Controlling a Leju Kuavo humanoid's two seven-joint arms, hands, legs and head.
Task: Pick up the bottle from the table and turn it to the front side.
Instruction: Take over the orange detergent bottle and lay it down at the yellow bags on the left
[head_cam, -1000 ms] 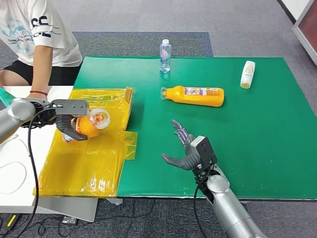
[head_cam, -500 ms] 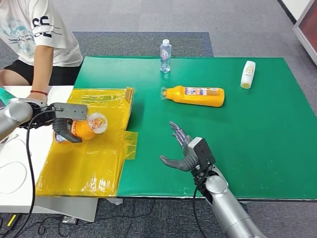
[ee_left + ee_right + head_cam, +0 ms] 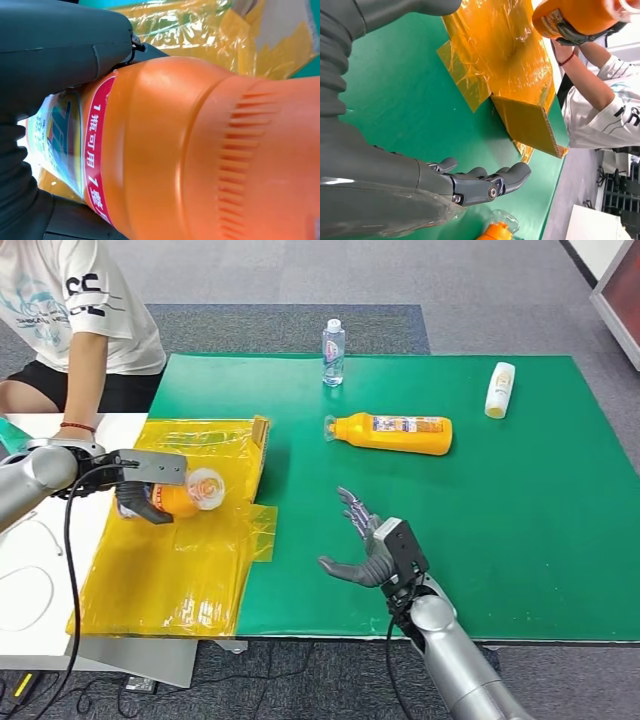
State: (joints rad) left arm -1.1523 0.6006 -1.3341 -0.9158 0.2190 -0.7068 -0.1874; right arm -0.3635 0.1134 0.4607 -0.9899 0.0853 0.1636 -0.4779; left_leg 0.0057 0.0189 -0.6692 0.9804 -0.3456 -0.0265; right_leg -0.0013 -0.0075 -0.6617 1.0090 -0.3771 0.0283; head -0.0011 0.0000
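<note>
Head view shows the left hand [image 3: 136, 496] gripping the orange bottle [image 3: 177, 498] above the yellow plastic sheet [image 3: 181, 560], with its clear cap pointing toward the middle of the table, while the right hand [image 3: 362, 545] hovers over the green mat [image 3: 528, 520] with fingers apart and holding nothing. A second orange bottle [image 3: 396, 433] lies on its side on the mat, a small water bottle [image 3: 333, 352] stands behind it, and a white bottle [image 3: 500, 390] lies far to the right. A seated person [image 3: 75, 310] is beside the table's left corner, one arm reaching close to the left hand.

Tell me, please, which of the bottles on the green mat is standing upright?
The small clear water bottle at the mat's far edge stands upright; the long orange bottle and white bottle lie on their sides.
</note>
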